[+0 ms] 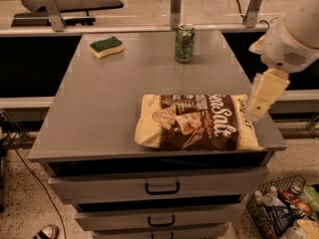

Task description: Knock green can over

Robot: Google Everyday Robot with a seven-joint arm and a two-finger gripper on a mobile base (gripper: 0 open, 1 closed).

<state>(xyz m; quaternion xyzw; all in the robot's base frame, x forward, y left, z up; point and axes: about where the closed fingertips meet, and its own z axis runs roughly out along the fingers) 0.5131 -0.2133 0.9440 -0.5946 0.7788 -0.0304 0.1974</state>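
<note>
The pincer (264, 96) hangs at the right edge of the frame, a cream, boxy piece below a rounded white wrist, just over the right end of the chip bag (197, 122). Whether it is spread or pressed together cannot be told from this angle. It holds nothing and is well apart from the green can (184, 44).

The can stands upright at the upper middle of the frame, near the far edge of the counter (99, 108), with bare top around it. It is a slim aluminium cylinder with pale mottled print and a silver rim. Tall and narrow on a smooth surface, it should tip readily from a sideways push high on its wall.

The bag lies flat along the near edge, in front of the can. It is crinkled, glossy film, brown with cream ends and "Sea Salt" lettering. A low reach would likely drag over it, so the arm probably sits raised for that reason.

A sponge (106, 46), green scouring top on a yellow body, rests at the upper left. The counter is matte grey metal, with drawers (162, 188) below.
</note>
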